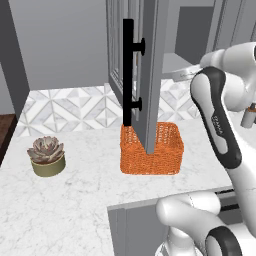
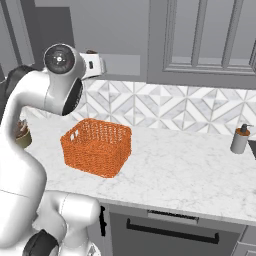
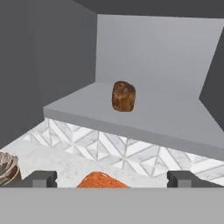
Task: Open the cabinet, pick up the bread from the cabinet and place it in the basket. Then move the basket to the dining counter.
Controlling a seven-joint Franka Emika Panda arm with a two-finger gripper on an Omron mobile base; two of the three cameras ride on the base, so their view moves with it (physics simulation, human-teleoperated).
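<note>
Cabinet [image 1: 150,60] door stood swung open, its black handle [image 1: 129,72] facing the camera — the bread [image 3: 123,96] sat upright on the cabinet's grey shelf [image 3: 175,118], untouched. Gripper [image 3: 112,178] hung in front of the opening, fingers apart, nothing between them, well short of the bread. Basket [image 2: 97,146] sat empty on the marble surface [image 2: 190,175] below the cabinet; succulent pot [image 1: 47,156] off to its left, pump bottle [image 2: 240,139] far right.
</note>
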